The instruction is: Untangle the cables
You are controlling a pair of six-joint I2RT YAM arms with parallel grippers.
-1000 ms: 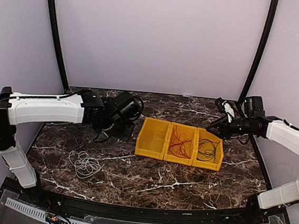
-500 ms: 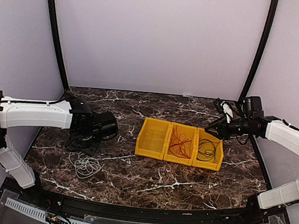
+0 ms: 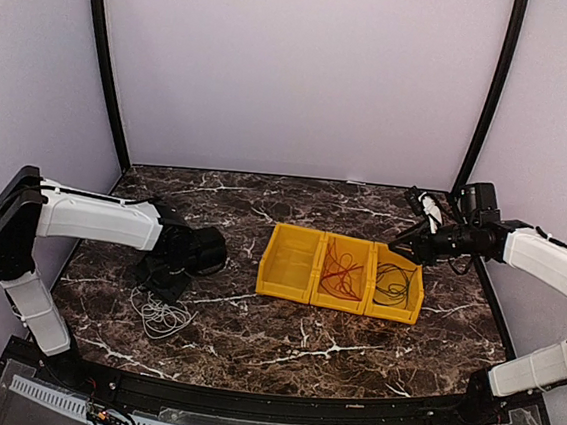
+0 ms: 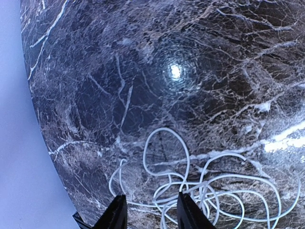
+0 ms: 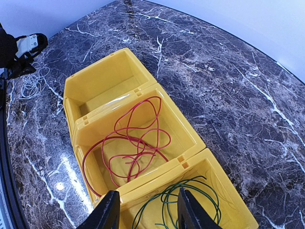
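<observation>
A white cable (image 3: 161,313) lies in a loose tangle on the marble at the left. My left gripper (image 3: 160,279) hangs just above its far edge. In the left wrist view the left gripper (image 4: 151,211) is open, and strands of the white cable (image 4: 205,193) run under and between the fingers without being pinched. The red cable (image 3: 340,273) (image 5: 138,155) lies in the middle yellow bin. A dark cable (image 3: 392,281), greenish in the right wrist view (image 5: 190,186), lies in the right bin. My right gripper (image 3: 403,246) (image 5: 148,206) hovers open over those two bins, holding nothing.
Three joined yellow bins (image 3: 294,230) stand mid-table. The left bin (image 5: 102,81) holds nothing. The table's straight left edge (image 4: 43,143) and the pale wall run close beside the white cable. Black frame posts stand at the back corners.
The left arm has swung away from the bins, leftward and down, to just over the white cable, and its jaws have narrowed slightly. The right arm has not moved.
</observation>
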